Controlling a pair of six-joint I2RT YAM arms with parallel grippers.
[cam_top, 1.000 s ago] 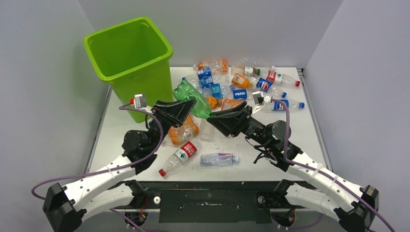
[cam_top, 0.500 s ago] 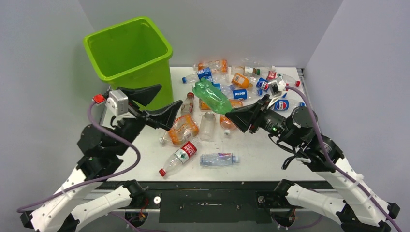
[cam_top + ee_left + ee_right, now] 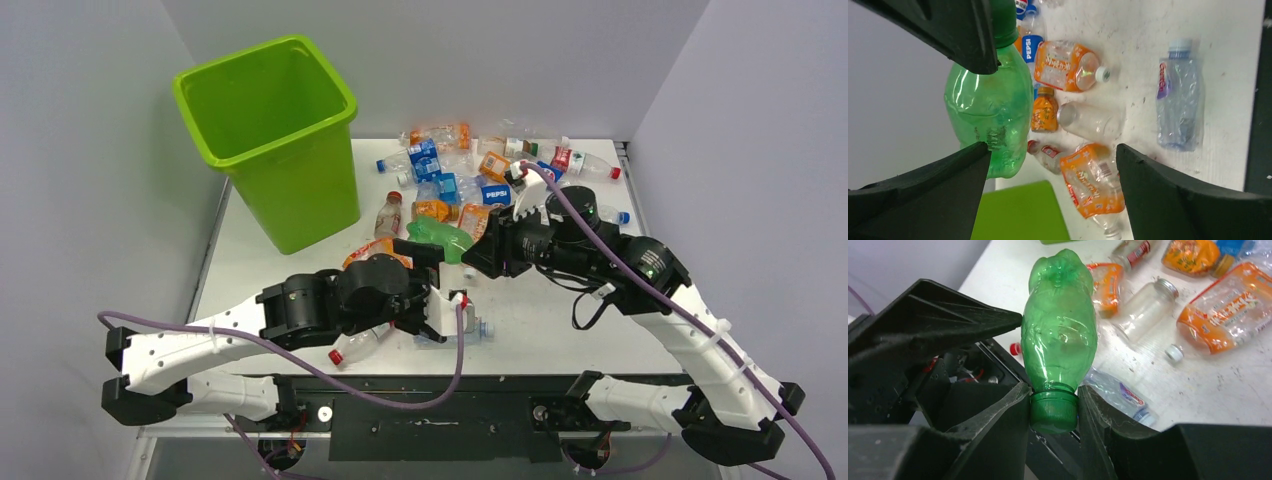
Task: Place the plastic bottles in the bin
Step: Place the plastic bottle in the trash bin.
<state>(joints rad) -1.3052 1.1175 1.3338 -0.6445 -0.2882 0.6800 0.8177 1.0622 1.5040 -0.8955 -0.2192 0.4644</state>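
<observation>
A green bottle (image 3: 1058,330), judged light and crushable, is held by its stiff cap in the right gripper (image 3: 1053,400); the left gripper (image 3: 1052,150) is open alongside.

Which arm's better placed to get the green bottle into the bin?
Left, probably. The lime-green bin stands on that arm's side, and the left gripper is open with a finger against the green bottle. The right gripper pinches only the cap and would have to reach across.
</observation>
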